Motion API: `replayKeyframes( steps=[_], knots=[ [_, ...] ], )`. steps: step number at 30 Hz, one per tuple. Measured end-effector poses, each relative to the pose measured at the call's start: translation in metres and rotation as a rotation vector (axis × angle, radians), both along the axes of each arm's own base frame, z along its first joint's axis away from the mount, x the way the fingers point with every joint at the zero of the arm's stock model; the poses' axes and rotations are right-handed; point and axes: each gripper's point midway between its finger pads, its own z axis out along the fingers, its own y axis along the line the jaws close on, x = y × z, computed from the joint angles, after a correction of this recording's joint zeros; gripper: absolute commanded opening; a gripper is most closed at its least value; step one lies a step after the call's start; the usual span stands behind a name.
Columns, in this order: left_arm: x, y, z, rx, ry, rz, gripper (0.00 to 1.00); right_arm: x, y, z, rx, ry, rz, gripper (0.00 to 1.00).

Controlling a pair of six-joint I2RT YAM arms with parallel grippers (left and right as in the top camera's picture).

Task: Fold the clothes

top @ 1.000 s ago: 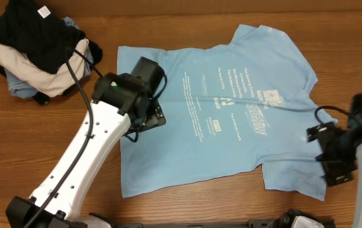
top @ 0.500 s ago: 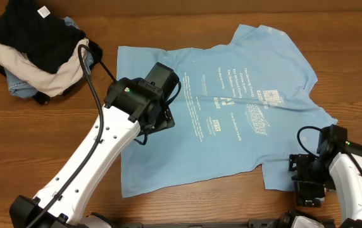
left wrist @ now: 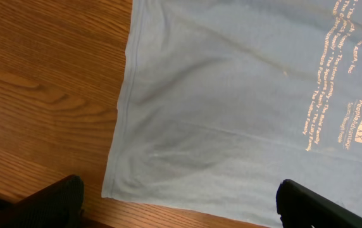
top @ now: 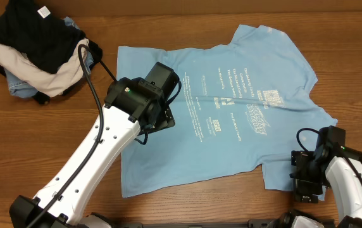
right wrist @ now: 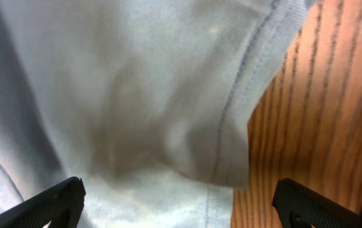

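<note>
The light sky-blue T-shirt (top: 231,114) lies spread flat on the wooden table, hem to the left and neck to the right, printed text facing up. My left gripper (top: 162,118) hovers over the shirt's left part near the hem. In the left wrist view it is open (left wrist: 181,212) and empty, with a hem corner of the T-shirt (left wrist: 231,107) just ahead. My right gripper (top: 307,183) is over the lower right sleeve. In the right wrist view it is open (right wrist: 181,212) above rumpled sleeve fabric (right wrist: 137,95) and its stitched edge.
A pile of other garments (top: 35,50), black with a white tag on top of cream and denim-blue ones, sits at the table's back left corner. Bare wood (top: 42,145) lies left of the shirt and along the front edge.
My left gripper moved right, further onto the shirt. My right gripper moved down and left to the lower right sleeve. Little has changed in the last half second.
</note>
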Motion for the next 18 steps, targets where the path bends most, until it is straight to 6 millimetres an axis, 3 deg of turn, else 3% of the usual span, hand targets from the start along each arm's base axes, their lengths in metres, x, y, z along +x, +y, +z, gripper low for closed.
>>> replayKeyframes(
  steps=[1, 3, 6, 8, 16, 18],
  knots=[
    [0.000, 0.000, 0.000, 0.000, 0.000, 0.000, 1.00, -0.001, 0.000, -0.002, 0.001, 0.001, 0.000, 0.99],
    [0.000, 0.000, 0.000, 0.000, 0.000, -0.001, 1.00, -0.006, 0.002, -0.008, 0.003, 0.009, 0.000, 0.88],
    [0.000, 0.000, 0.000, 0.000, 0.000, -0.001, 1.00, -0.012, 0.004, -0.014, 0.005, 0.022, -0.006, 0.51],
    [0.000, 0.000, 0.000, 0.000, 0.000, -0.001, 1.00, -0.011, 0.003, -0.014, -0.001, 0.021, -0.009, 0.39],
    [0.000, 0.000, 0.000, 0.004, 0.002, -0.016, 1.00, -0.005, -0.005, -0.015, -0.040, 0.000, -0.015, 0.08],
    [0.000, 0.000, 0.000, 0.006, 0.003, -0.025, 1.00, -0.005, -0.005, -0.015, -0.044, -0.002, -0.018, 0.07]
  ],
)
